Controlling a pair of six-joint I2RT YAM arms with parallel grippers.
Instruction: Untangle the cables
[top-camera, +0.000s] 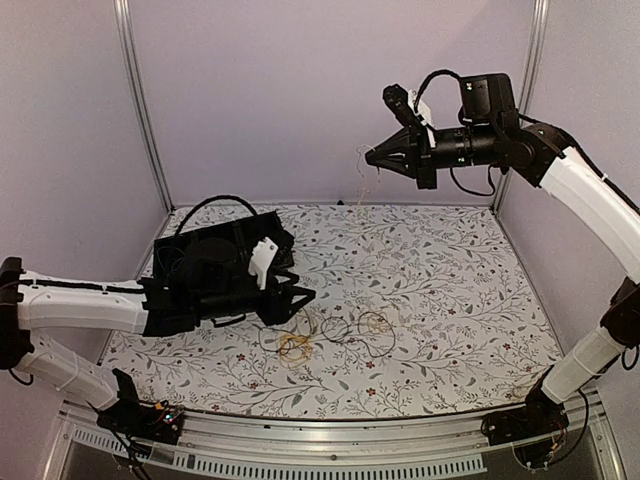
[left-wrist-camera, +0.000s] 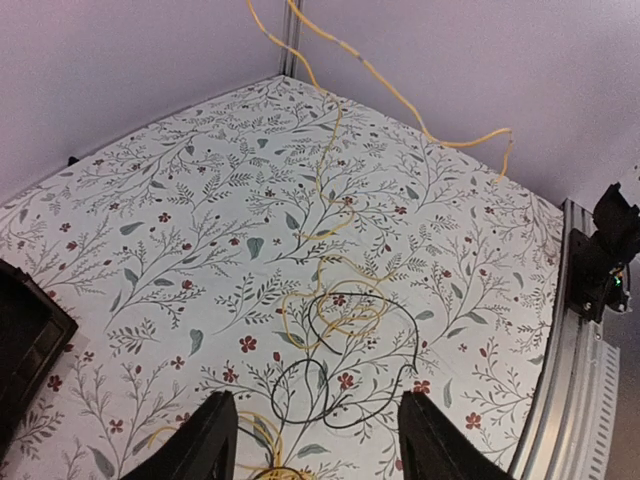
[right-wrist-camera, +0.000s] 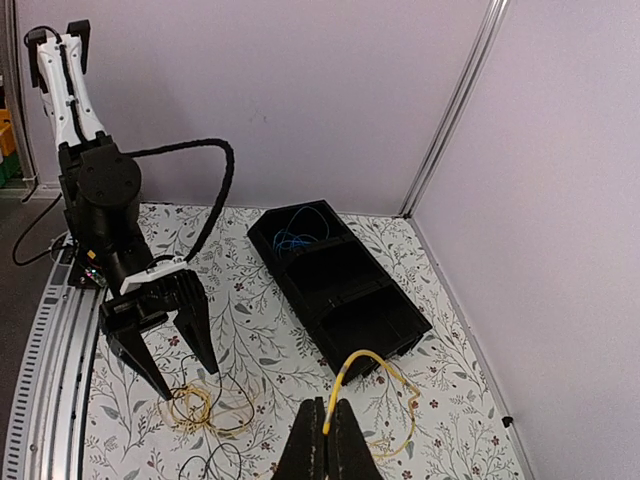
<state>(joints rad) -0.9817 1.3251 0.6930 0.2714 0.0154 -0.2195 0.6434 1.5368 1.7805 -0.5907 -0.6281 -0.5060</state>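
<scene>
My right gripper (top-camera: 372, 157) is raised high at the back right, shut on one end of a thin yellow cable (right-wrist-camera: 372, 362). That cable hangs down to the table and crosses the left wrist view (left-wrist-camera: 322, 190). My left gripper (top-camera: 300, 305) is open and empty, low over the tangle. Between its fingers lie black cable loops (left-wrist-camera: 340, 385) crossed with yellow ones. A small yellow coil (top-camera: 293, 346) lies just below it, also seen in the right wrist view (right-wrist-camera: 193, 405). A blue cable (right-wrist-camera: 293, 240) lies in the far compartment of a black tray (right-wrist-camera: 400, 322).
The black tray stands at the table's back left, beside my left wrist; its corner shows in the left wrist view (left-wrist-camera: 25, 345). Purple walls close the back and sides. A metal rail (top-camera: 330, 440) runs along the near edge.
</scene>
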